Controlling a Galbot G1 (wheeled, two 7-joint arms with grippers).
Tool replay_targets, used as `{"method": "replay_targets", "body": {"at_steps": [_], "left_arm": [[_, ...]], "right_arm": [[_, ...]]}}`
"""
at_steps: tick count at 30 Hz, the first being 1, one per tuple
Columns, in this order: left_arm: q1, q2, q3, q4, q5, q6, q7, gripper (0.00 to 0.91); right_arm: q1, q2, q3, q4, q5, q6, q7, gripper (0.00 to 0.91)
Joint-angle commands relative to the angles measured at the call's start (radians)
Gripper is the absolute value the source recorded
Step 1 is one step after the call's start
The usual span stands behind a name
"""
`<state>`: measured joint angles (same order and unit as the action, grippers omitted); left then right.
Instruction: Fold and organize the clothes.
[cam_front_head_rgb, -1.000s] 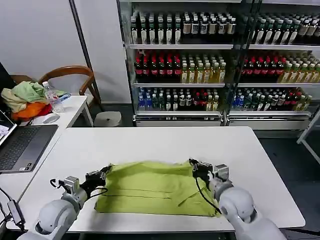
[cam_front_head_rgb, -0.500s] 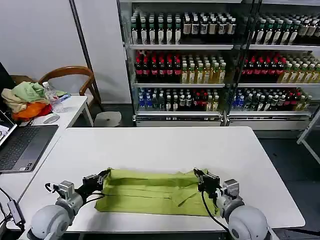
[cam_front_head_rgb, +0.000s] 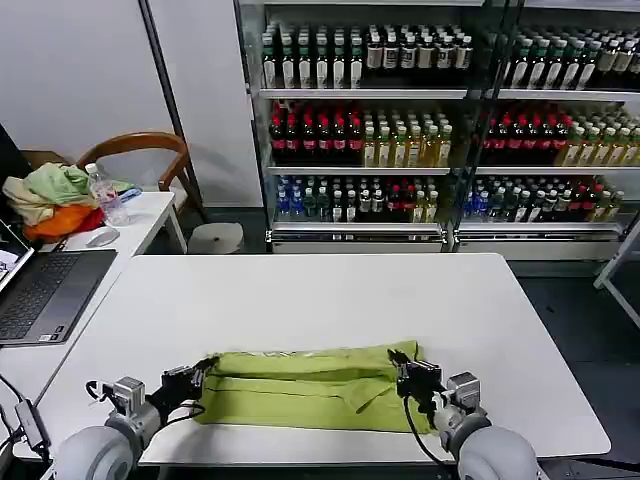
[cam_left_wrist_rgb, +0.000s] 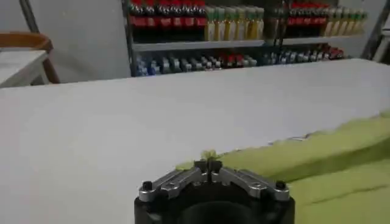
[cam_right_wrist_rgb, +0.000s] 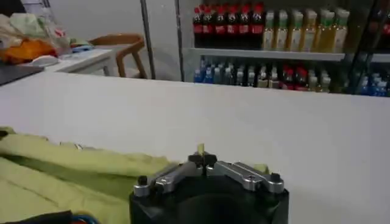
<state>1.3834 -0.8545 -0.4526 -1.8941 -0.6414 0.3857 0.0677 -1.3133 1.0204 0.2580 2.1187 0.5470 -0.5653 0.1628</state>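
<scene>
Both tools pinch the far edge of the lime T-shirt mid-fold, near the front of the worktop.

The T-shirt (cam_front_head_rgb: 305, 388) lies as a long band across the front of the white worktop (cam_front_head_rgb: 330, 300), its far edge doubled toward the near hem. The left tool (cam_front_head_rgb: 200, 372) grips the band's left end and the right tool (cam_front_head_rgb: 408, 371) its right end; each wrist view shows the fingers closed tight on a small tuft of lime cloth. Both forearms reach low and nearly flat over the near edge, wrists level, tools pointing away from the robot. To fold well, I judge the two ends should travel together at matched height, so the held edge lands parallel on the near hem before either lets go; uneven pulling would skew the band.
</scene>
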Motion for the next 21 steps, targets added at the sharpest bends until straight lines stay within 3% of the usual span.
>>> {"method": "replay_targets", "body": {"at_steps": [1, 12, 17, 21], "left_arm": [[0.022, -0.010, 0.006, 0.000, 0.037, -0.009, -0.032, 0.907], [0.047, -0.003, -0.024, -0.120, -0.017, -0.007, -0.116, 0.907], [0.061, -0.030, 0.040, -0.185, -0.044, 0.037, -0.382, 0.907], [0.070, -0.053, 0.072, -0.181, -0.067, 0.035, -0.465, 0.907]], "right_arm": [[-0.055, -0.009, -0.004, 0.022, -0.041, -0.011, -0.002, 0.907], [-0.134, -0.022, 0.108, 0.138, -0.044, 0.003, -0.004, 0.907], [-0.207, -0.003, 0.149, 0.196, -0.082, 0.016, -0.005, 0.907], [-0.230, 0.004, 0.168, 0.217, -0.086, 0.017, -0.004, 0.907]]}}
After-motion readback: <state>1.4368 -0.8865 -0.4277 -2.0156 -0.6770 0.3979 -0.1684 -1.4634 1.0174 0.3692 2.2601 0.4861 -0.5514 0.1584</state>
